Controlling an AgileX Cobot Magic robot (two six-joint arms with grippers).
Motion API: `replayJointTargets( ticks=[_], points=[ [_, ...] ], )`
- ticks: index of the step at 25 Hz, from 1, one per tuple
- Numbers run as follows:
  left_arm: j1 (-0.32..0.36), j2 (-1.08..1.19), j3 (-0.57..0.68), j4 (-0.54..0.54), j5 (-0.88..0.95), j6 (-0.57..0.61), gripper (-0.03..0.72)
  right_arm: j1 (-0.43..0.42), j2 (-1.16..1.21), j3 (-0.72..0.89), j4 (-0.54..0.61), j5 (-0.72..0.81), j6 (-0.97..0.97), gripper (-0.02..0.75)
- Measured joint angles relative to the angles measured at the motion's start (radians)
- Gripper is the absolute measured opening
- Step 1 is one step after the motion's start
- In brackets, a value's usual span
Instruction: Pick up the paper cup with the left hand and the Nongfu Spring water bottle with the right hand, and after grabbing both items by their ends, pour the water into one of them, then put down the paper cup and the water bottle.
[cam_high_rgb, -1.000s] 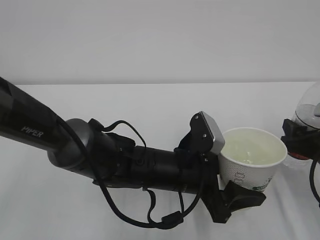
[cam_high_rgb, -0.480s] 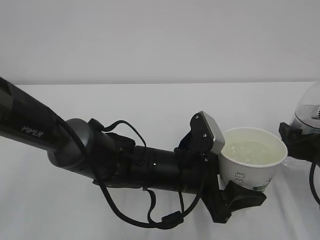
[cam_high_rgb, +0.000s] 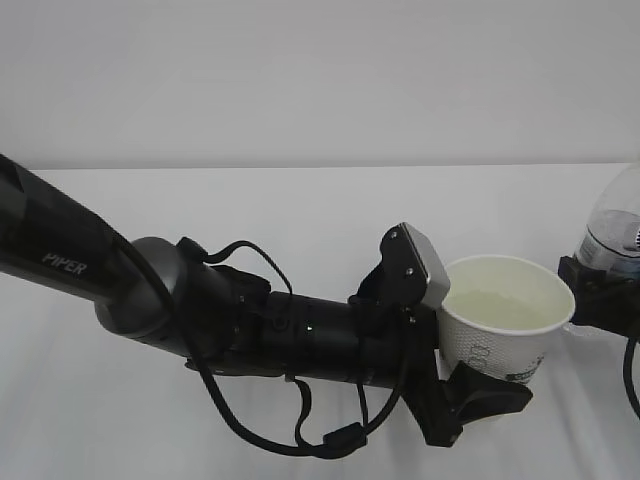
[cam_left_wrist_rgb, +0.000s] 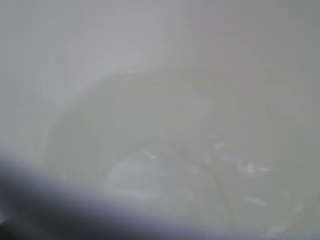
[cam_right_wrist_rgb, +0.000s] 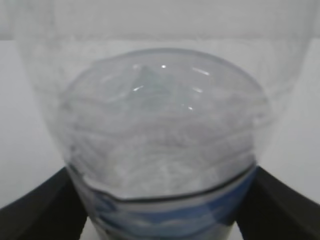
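Note:
The paper cup stands upright at centre right, with the water lying calm inside it. My left gripper is shut on its lower wall; one black finger wraps the near side and the other is hidden behind the cup. The left wrist view is only a pale blur. The Nongfu Spring water bottle stands upright at the right edge, clear and still partly filled. My right gripper is open, its black fingers spread wide on either side of the bottle's lower body.
A white table runs back to a plain grey wall. My left arm, lettered PIPER and hung with looping cables, lies across the left and middle. The bottle and cup are close together.
The right gripper's fingers have spread and dropped slightly on the bottle, hiding the red band seen between them earlier. The rippling water in the cup has settled. Left arm and cup have not moved.

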Motion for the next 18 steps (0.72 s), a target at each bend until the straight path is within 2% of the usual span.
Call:
replayJointTargets(
  ticks=[18],
  points=[
    [0.000, 0.000, 0.000, 0.000, 0.000, 0.000, 0.512, 0.000, -0.026, 0.042, -0.003, -0.006, -0.001, 0.627]
  ],
)
